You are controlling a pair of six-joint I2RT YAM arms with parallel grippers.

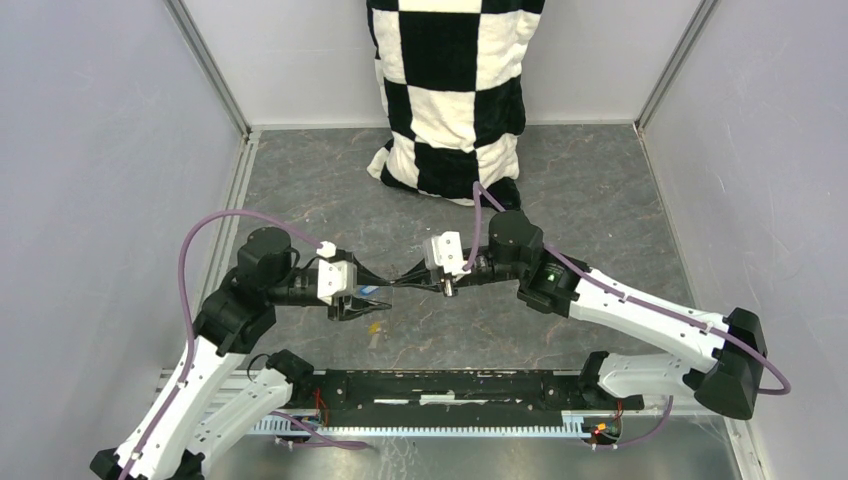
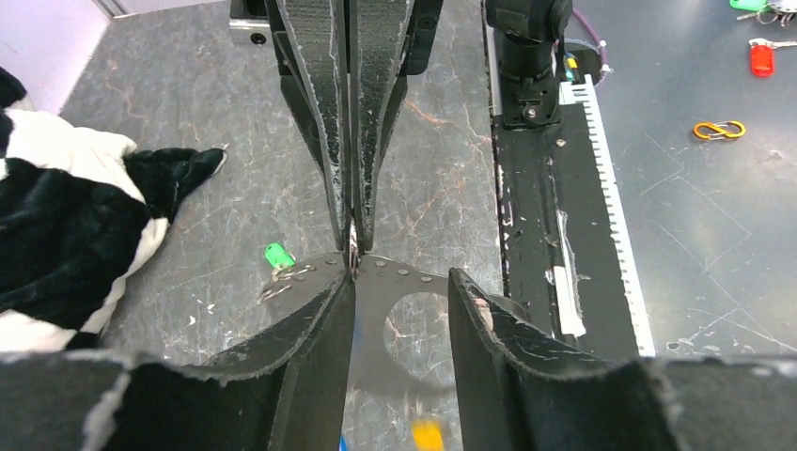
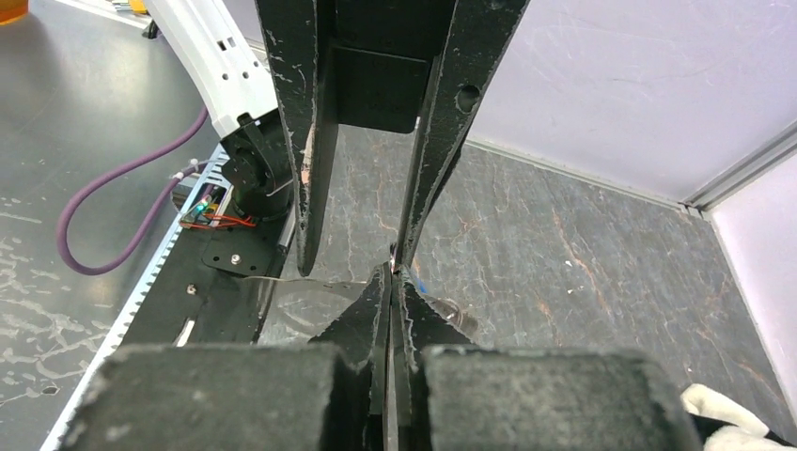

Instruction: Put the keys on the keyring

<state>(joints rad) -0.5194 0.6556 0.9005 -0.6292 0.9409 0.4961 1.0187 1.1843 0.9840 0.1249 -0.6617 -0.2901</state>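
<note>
Broadly, the scene is bounded by pale walls point(image 1: 100, 150) on three sides of the grey marbled table point(image 1: 600, 200). Open floor is left on both sides of the keyring point(image 2: 399, 282), which is held up over the middle. Beyond the keyring, against the back wall, a checkered cloth point(image 1: 450, 90) is slumped, well apart from it. Nearward of the keyring, the table's edge is closed off by a black base rail point(image 1: 450, 388). The keyring's strap is met from opposite sides. The right gripper point(image 2: 353, 240) is pressed fully together on a thin silver ring at the strap's edge. The left gripper point(image 3: 352, 265) is seen with its jaws partly apart and the strap showing across the gap; whether anything is pinched there cannot be told. A green key point(image 2: 275, 256) lies on the table just beside the keyring, on the cloth's side. A blue key point(image 1: 368, 291) and a blurred yellow key point(image 2: 428, 434) are glimpsed close to the keyring. Past the rail, an orange carabiner point(image 2: 719, 130) and a red tag point(image 2: 761, 58) are seen, well apart from the keyring
</note>
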